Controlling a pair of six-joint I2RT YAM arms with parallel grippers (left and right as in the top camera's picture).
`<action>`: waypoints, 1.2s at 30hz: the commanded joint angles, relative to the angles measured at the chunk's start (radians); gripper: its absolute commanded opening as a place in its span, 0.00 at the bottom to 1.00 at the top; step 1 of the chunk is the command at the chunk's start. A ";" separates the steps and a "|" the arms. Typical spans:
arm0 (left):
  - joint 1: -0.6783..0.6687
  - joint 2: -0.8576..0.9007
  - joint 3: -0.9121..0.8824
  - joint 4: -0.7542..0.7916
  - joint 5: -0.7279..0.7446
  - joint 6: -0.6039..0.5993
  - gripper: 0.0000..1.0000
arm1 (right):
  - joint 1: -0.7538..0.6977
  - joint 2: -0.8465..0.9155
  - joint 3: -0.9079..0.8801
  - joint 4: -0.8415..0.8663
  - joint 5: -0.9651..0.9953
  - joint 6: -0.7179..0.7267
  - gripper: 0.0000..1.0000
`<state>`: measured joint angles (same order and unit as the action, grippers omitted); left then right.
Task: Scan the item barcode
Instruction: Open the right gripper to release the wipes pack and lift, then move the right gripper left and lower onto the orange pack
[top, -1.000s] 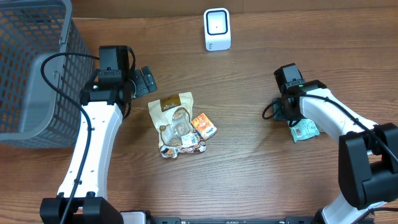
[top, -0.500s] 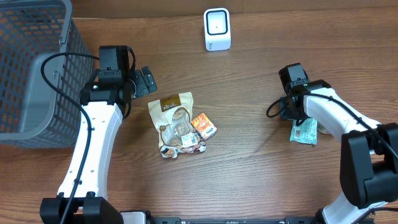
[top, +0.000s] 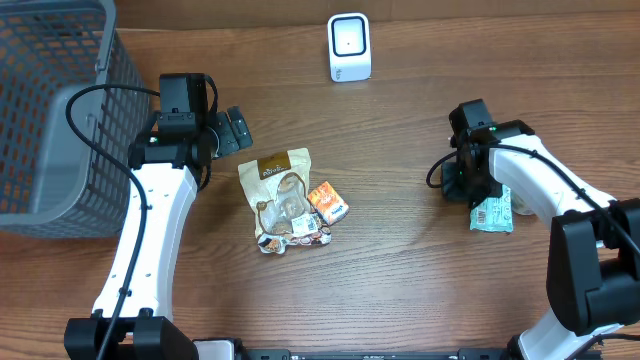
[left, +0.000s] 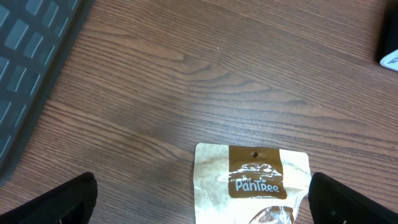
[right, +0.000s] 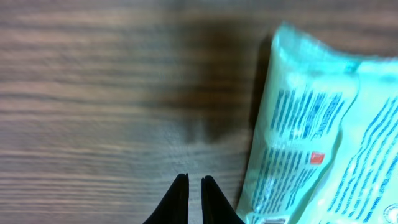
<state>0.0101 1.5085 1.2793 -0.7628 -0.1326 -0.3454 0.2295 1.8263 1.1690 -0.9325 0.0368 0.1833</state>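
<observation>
Wood-grain tabletop (top: 400, 270) beneath both arms. Right end effector (right: 193, 180): fingers drawn almost together, only a slit left, gripping nothing, tips over bare wood. Just beside those tips, on their right in the wrist view, mint-green packet (right: 311, 137) lying flat. Long axis roughly in line with the fingers, slightly tilted, far end pointing away from the wrist; contact with the fingers not clear. Left end effector (top: 232, 130): spread fully wide, holding nothing. Below it, between the spread fingers, tan Pantree pouch (left: 252, 180); small orange packet (top: 328, 202) against the pouch's far side. Farther out, white scanner (top: 349, 47), well apart from both end effectors; grey mesh basket (top: 50, 100) behind the left arm.
</observation>
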 joint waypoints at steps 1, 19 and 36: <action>0.003 0.008 0.010 0.004 -0.012 -0.006 1.00 | -0.003 -0.002 -0.045 0.003 0.048 0.003 0.09; 0.003 0.008 0.010 0.004 -0.012 -0.006 1.00 | -0.003 -0.002 -0.069 0.023 0.156 0.063 0.17; 0.003 0.008 0.010 0.004 -0.012 -0.006 1.00 | 0.177 -0.002 -0.069 0.358 -0.420 0.083 0.31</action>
<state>0.0101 1.5085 1.2793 -0.7624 -0.1326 -0.3454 0.3405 1.8263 1.1038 -0.6136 -0.3233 0.2626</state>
